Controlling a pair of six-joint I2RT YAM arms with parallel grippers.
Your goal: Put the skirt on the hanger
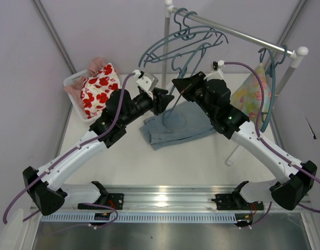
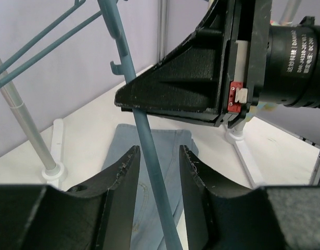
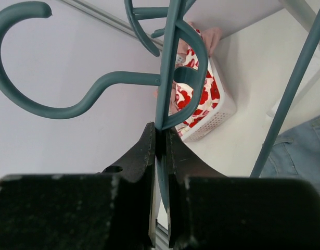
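Right gripper (image 3: pixel 161 139): clamped tight on the thin teal-blue plastic hanger (image 3: pixel 123 78). The wrist view shows both black fingers pressed against the upright stem just below the hook, and the hook curls off to the left.
Left gripper (image 2: pixel 158 159): jaws apart. One long arm of the hanger runs down through the gap between the two fingers, closer to the left one — I can't tell whether it touches either.
The two grippers: nose to nose above the middle of the table, the right one's tip just above the left one's.
Light blue faded denim skirt (image 1: pixel 183 125): lying flat and a little rumpled on the white table (image 1: pixel 123 151), at its centre, right under both grippers. It isn't on the hanger yet — the hanger arm only crosses above its left part.
Metal rail (image 1: pixel 238 31): at the far right, running from the far middle towards the right, with several more teal hangers (image 1: pixel 186 39) hooked over it.
Pastel yellow-green floral garment (image 1: pixel 248 96): hanging at the right end of the rail, behind the right arm.
White plastic basket (image 1: pixel 71 80): at the far left corner, holding a white cloth with red flowers (image 1: pixel 100 86).
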